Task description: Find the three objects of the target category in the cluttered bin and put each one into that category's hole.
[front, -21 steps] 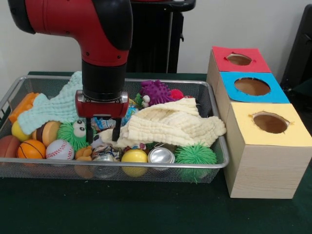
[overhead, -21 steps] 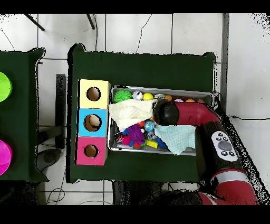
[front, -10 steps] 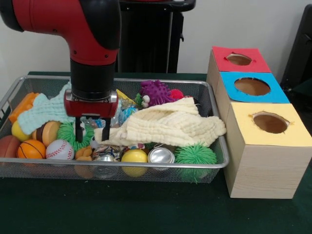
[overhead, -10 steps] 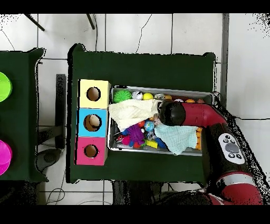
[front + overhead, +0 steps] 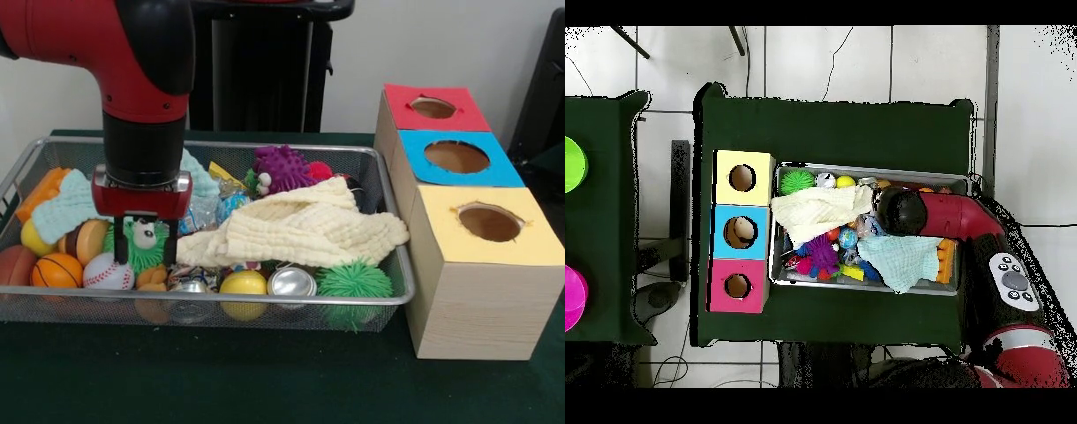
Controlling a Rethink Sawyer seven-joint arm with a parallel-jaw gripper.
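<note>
My gripper [image 5: 143, 240] has slid toward the frame's left, over the green fuzzy googly-eyed toy [image 5: 139, 245].

That toy sits at lower left inside the silver wire-mesh bin [image 5: 353, 305], beside the white baseball [image 5: 108, 272]; my fingers now straddle it, spread and empty; a second ago they hung nearer the cream waffle cloth [image 5: 305, 231]; I judge a grasp is next, no target yet in the holed boxes [image 5: 481, 283].

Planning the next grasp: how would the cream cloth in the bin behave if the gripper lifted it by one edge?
The cream cloth lies crumpled in folds over toys, so it probably lifts limp and drapes. It looks light. Rising, it might drag the green spiky ball beside its edge.
</note>
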